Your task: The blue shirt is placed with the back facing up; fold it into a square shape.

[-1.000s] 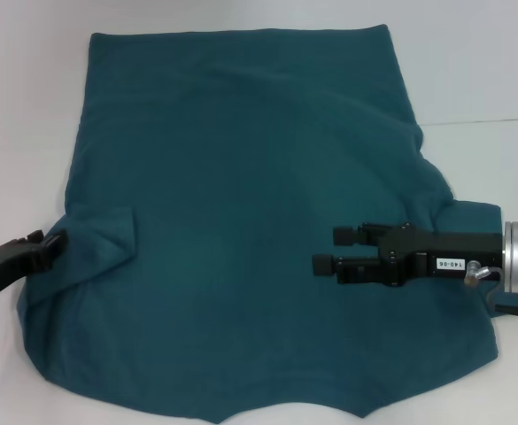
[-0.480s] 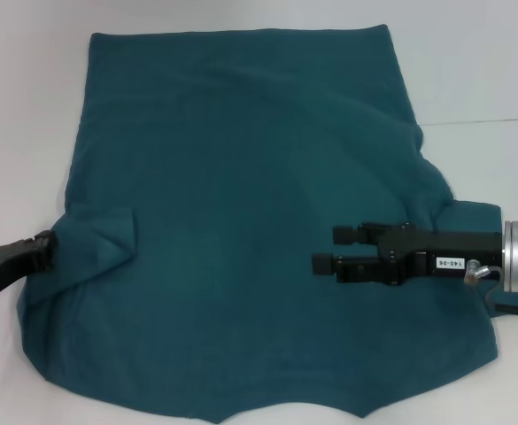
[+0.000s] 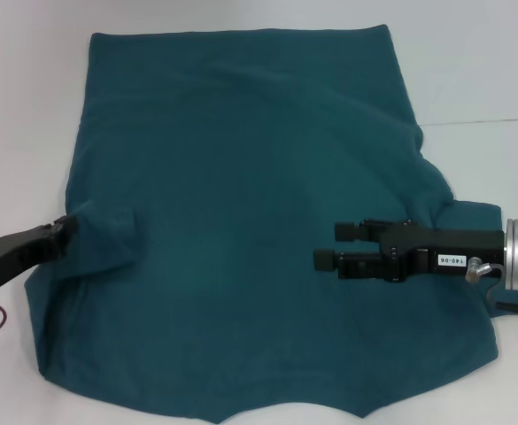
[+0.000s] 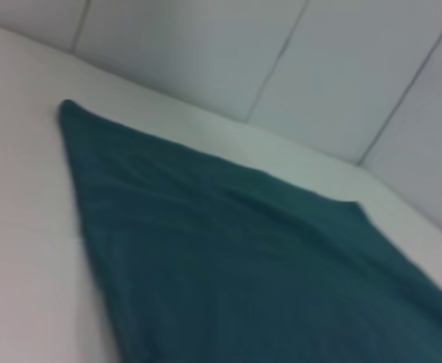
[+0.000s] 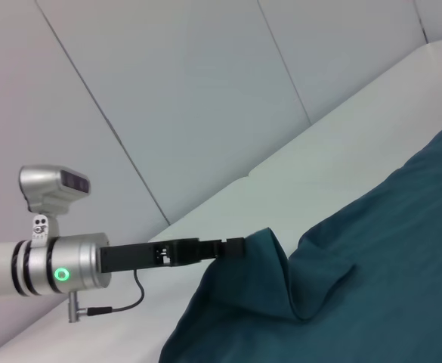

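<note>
Left tool (image 3: 66,232) clamped low at left; right tool (image 3: 334,245) hovers, fingers parted.

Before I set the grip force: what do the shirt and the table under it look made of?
The blue shirt looks like soft matte knit: no sheen, gentle wrinkles, and it bunches where the left gripper takes its edge. The table looks smooth, pale and hard, material unclear.

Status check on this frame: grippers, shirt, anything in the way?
Left gripper shut on the blue shirt's left sleeve edge, lifting it. Right gripper open, hovering over the shirt's right side. Shirt otherwise flat, unfolded. Nothing in the way.
</note>
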Action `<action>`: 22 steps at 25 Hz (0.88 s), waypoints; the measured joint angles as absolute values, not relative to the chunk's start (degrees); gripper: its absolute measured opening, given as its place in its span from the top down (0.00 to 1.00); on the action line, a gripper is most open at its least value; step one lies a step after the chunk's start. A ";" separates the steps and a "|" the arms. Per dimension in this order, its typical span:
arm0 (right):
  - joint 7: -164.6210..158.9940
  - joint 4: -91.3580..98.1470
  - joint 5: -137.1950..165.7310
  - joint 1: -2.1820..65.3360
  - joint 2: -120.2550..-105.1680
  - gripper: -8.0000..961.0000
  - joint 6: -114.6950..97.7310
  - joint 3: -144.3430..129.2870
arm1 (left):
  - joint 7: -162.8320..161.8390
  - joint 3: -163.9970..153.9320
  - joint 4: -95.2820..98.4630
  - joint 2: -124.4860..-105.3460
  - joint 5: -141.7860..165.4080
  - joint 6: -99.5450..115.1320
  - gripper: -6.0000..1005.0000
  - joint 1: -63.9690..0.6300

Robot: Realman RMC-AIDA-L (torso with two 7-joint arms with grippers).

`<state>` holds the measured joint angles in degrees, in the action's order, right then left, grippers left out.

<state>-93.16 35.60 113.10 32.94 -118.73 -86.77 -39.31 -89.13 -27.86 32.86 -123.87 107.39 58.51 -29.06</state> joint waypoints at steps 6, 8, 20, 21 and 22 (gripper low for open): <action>-93.16 35.60 113.11 32.97 -118.73 0.06 -86.75 -39.28 | -90.95 -27.86 32.78 -123.98 107.07 62.52 0.99 -28.85; -93.14 35.60 113.11 32.97 -118.73 0.06 -86.74 -39.28 | -91.48 -27.87 32.63 -124.00 107.02 63.95 0.99 -28.87; -92.93 35.60 113.11 32.79 -118.73 0.06 -86.82 -39.72 | -92.32 -27.87 28.16 -124.02 107.05 68.14 0.99 -29.27; -92.88 35.60 113.11 32.79 -118.73 0.06 -86.82 -39.77 | -92.24 -27.85 27.74 -124.02 107.05 68.14 0.99 -29.39; -92.85 35.60 113.11 32.80 -118.73 0.06 -86.83 -39.79 | -92.16 -27.87 27.24 -124.05 107.06 68.13 0.99 -29.55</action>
<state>-92.85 35.60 113.11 32.80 -118.73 -86.83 -39.79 -92.16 -27.87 27.24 -124.05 107.06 68.13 -29.55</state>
